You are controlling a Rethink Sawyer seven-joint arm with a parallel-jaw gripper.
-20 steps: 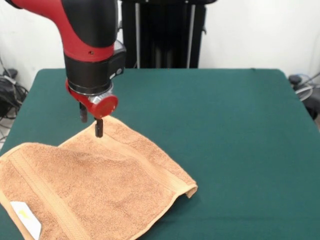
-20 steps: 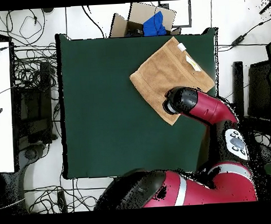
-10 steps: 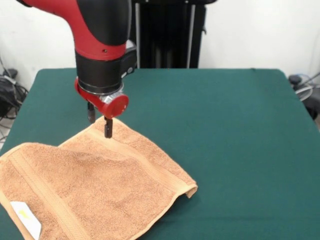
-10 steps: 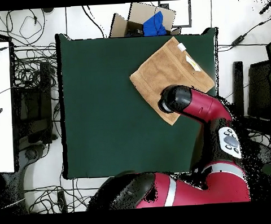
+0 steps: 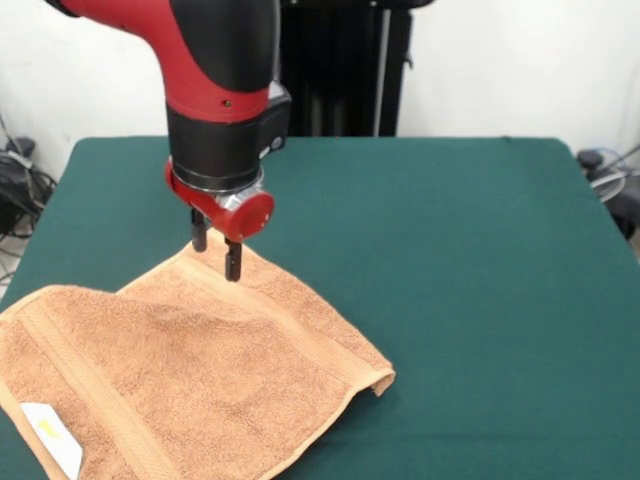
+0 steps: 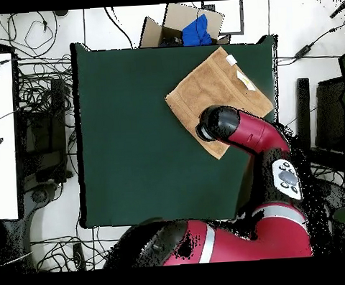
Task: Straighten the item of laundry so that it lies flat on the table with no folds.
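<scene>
Your gripper [image 5: 216,255] hangs just above the far corner of the towel [image 5: 190,385]; the two dark fingers [image 5: 233,260] point straight down with a clear gap between them, so the hand is released and grasps nothing; whether the tips touch the terry you cannot tell from the front view. In the overhead view the gripper is hidden under the arm's round black wrist [image 6: 216,124], which covers part of the towel [image 6: 215,85] near its edge.

The peach-orange towel spreads away from the hand toward the camera in the front view, reaching the near edge of the green table [image 5: 470,260]; it is not flat; under the hand a doubled layer shows, with an upper sheet whose edge runs off from below the fingers to the left, and a border band [image 5: 290,335] running from the hand toward a curled, lifted corner [image 5: 380,380] on the right. A second woven band crosses the left part of the cloth; a small white tag [image 5: 50,435] lies at the towel's nearest edge, well apart from the hand. To the hand's right the table is bare felt.
</scene>
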